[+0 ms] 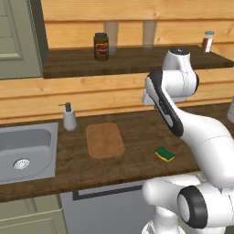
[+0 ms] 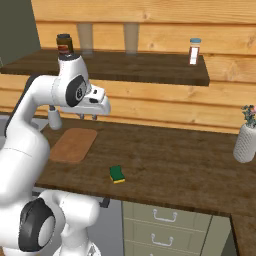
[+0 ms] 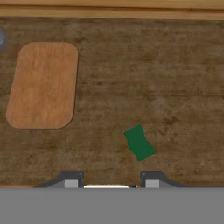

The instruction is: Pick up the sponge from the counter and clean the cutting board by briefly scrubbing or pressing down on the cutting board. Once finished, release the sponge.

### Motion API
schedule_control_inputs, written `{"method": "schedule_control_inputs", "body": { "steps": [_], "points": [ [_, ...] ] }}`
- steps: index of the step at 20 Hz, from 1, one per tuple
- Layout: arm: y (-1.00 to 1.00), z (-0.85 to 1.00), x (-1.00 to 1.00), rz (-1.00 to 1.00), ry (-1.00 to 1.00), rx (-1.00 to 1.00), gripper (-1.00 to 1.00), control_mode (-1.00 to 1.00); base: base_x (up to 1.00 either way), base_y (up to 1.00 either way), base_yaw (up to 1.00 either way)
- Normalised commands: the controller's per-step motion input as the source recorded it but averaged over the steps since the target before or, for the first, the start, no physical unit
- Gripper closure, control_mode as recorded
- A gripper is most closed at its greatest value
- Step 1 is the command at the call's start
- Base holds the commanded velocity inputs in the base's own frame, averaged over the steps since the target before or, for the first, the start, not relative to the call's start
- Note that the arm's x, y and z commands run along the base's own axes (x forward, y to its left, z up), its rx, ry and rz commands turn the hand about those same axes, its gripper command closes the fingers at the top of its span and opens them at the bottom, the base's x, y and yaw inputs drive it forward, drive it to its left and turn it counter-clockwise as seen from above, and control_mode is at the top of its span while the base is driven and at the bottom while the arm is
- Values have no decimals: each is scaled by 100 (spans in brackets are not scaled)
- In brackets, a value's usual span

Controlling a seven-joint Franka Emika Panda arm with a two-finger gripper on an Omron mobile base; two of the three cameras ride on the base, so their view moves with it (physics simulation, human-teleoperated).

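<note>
On the counter (image 1: 137, 160), nothing of the task is done yet, by my reading. The sponge (image 1: 165, 154) lies green side up near the front edge, untouched, apart from the cutting board (image 1: 105, 140), which sits toward the sink (image 1: 25, 153) with bare wood between the two. The gripper (image 2: 88, 117) hangs high above the worktop, roughly over the gap between board and sponge. Seen from the hand camera, its fingertips (image 3: 71, 179) stand wide apart with nothing between them, so the tool is empty and spread.

Judged remaining: descend onto the sponge, close on it, carry it to the board, press or scrub briefly, then let go. All steps outstanding.

Count:
- sponge: one
- cutting board: one
- sink: one, inset at the counter's left end in the left base view
- soap dispenser (image 1: 69, 117): one, just behind the board's corner, beside the sink
- upper shelf (image 1: 132, 59): one dark jar (image 1: 101, 46), one small bottle (image 1: 208, 41)
- white vase (image 2: 246, 141): one, with flowers, far end of the counter
</note>
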Motion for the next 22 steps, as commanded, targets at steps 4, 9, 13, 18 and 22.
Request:
{"method": "schedule_control_inputs", "body": {
  "steps": [4,9,13,18,22],
  "points": [
    [0,-2,-33,0,0,0,-100,-100,0,0,0],
    [0,-13,-56,0,0,0,-100,-100,0,0,0],
    [-5,-36,-27,0,0,0,-100,-100,0,0,0],
    [-24,-54,-7,4,4,0,-100,-100,0,0,0],
    [-40,-57,0,9,12,0,-100,-100,0,0,0]
  ]
}}
